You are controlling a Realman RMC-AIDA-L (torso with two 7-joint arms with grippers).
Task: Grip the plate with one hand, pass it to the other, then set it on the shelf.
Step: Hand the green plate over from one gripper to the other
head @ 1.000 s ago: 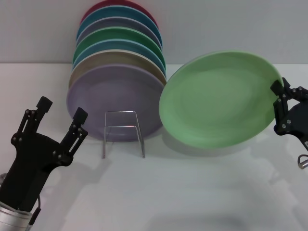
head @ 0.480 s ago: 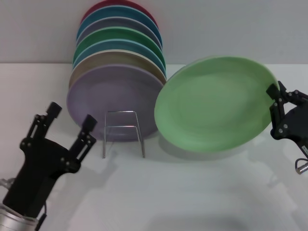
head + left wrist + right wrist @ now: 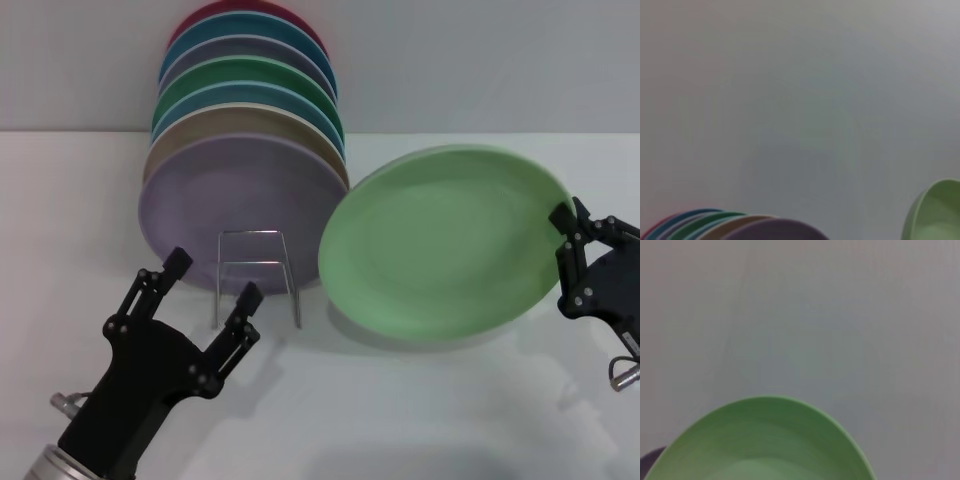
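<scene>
The light mint-green plate hangs tilted above the table at centre right, its face turned toward me. My right gripper is shut on the plate's right rim. The same plate fills the lower part of the right wrist view and shows as a green edge in the left wrist view. My left gripper stands open at lower left, fingers pointing up and right, just in front of the chrome wire shelf. It holds nothing and is well apart from the plate.
A row of upright plates stands in the rack behind the wire front, with a lilac plate foremost and green, blue, tan and red ones behind. A grey wall rises behind the white table.
My left gripper has moved right and down toward the shelf front. The right gripper has lowered the plate a little and carried it slightly left.
</scene>
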